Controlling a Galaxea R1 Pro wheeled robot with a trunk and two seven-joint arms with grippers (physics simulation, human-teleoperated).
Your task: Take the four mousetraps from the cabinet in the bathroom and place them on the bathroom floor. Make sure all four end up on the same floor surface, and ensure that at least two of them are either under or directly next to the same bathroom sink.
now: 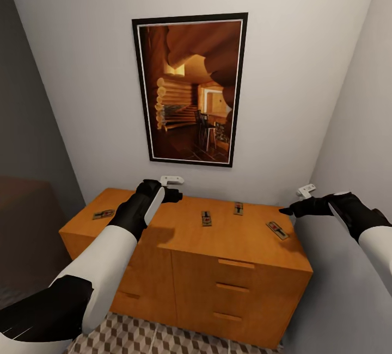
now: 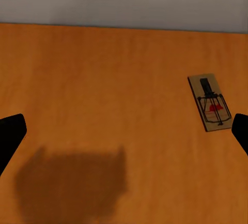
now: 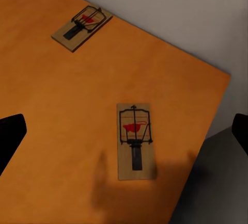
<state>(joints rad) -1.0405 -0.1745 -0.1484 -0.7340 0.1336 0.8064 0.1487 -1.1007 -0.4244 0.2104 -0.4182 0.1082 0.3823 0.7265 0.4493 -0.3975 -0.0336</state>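
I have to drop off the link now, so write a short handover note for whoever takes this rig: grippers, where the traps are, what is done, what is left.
Left gripper: open, empty, above the cabinet top, left of centre.
Right gripper: open, empty, above the top's right end.
All four traps lie on the cabinet top: far-left mousetrap, middle mousetrap, rear mousetrap, right-end mousetrap, the last beneath the right wrist camera.
Done: nothing moved.
Left: carry all four to the bathroom floor, two by the sink.
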